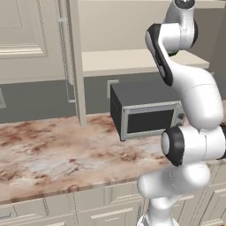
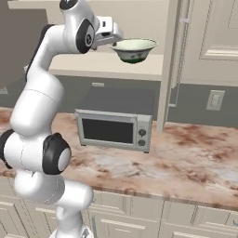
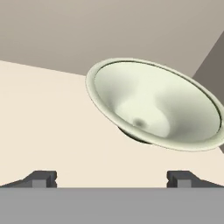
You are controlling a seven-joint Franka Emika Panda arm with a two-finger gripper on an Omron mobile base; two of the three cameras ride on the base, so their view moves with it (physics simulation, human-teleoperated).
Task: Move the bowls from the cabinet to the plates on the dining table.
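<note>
On the cabinet shelf [image 2: 93, 69], the cream-green bowl [image 3: 153, 105] sits just ahead of the wide-open, empty claw [image 3: 111, 179].

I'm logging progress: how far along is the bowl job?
Early. Done: the cabinet door stands open. In hand: the open gripper is at the pale bowl on the shelf, not gripping it yet. Left: lifting it out and carrying it to a plate.
</note>
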